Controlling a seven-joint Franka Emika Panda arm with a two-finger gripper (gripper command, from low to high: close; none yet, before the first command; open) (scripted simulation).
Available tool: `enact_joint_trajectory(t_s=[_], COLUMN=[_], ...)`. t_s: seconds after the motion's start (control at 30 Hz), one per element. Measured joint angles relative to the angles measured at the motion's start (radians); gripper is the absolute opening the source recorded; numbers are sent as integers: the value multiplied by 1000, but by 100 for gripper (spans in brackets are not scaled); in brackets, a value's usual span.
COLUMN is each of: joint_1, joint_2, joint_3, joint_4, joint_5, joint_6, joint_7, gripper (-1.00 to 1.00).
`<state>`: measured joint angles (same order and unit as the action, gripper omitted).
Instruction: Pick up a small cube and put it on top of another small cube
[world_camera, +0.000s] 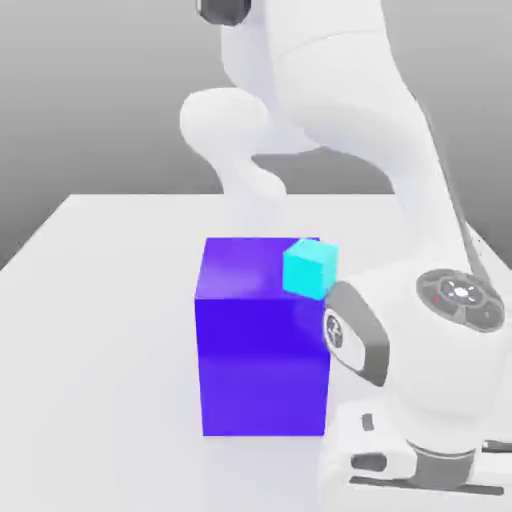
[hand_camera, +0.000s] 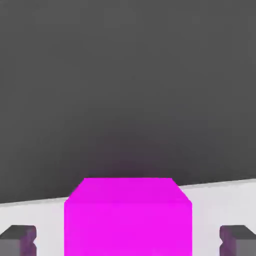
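The small cube (hand_camera: 128, 220), plain magenta, sits on the white table between my gripper's (hand_camera: 128, 241) two dark fingers (hand_camera: 19, 240), one on each side of it. The gripper is open around this cube. In the exterior view my arm's wrist and hand (world_camera: 430, 400) are low over the table at the exterior view's right, beside the big blue block, and they hide the magenta cube there. The other small cube is out of view.
A big blue-violet block (world_camera: 263, 340) stands mid-table, just to the exterior view's left of my hand. A small cyan cube (world_camera: 310, 268) shows at the block's upper right corner. The white table (world_camera: 100, 330) stretches to the left.
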<state>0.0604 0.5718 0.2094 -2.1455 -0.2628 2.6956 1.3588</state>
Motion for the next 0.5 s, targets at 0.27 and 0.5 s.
enact_joint_trajectory(t_s=[0.27, 0.5], joint_1=[-26, 65], joint_2=[-118, -310], joint_3=[42, 129], joint_4=[-32, -196], joint_5=[51, 105], joint_6=[-85, -109], joint_7=[-31, 116], gripper=[-100, -100])
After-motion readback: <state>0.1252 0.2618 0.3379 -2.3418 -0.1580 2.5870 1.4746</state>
